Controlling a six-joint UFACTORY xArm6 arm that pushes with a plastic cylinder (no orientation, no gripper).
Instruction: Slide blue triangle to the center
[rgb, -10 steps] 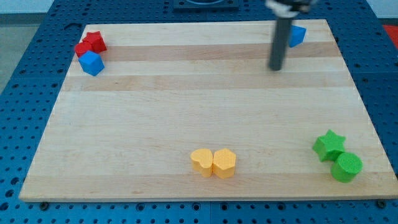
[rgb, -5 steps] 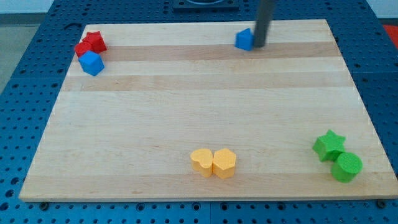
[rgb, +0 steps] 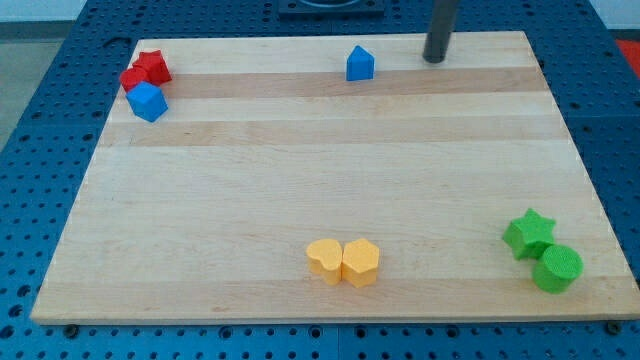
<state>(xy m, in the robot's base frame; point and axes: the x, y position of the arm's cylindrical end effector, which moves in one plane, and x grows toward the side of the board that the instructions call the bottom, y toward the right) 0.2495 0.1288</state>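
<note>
The blue triangle (rgb: 360, 64) stands near the view's top edge of the wooden board (rgb: 320, 190), a little right of the middle. My tip (rgb: 433, 59) is at the view's top, to the right of the blue triangle and apart from it. The rod rises out of the view's top.
Two red blocks (rgb: 145, 70) and a blue block (rgb: 147, 102) sit together at the top left. Two yellow blocks (rgb: 343, 262) touch at the bottom middle. A green star (rgb: 529, 233) and a green cylinder (rgb: 556, 268) sit at the bottom right.
The blue triangle has slid left along the top of the board from the top right. My tip pushed it left, then drew back to the right and away from it.
</note>
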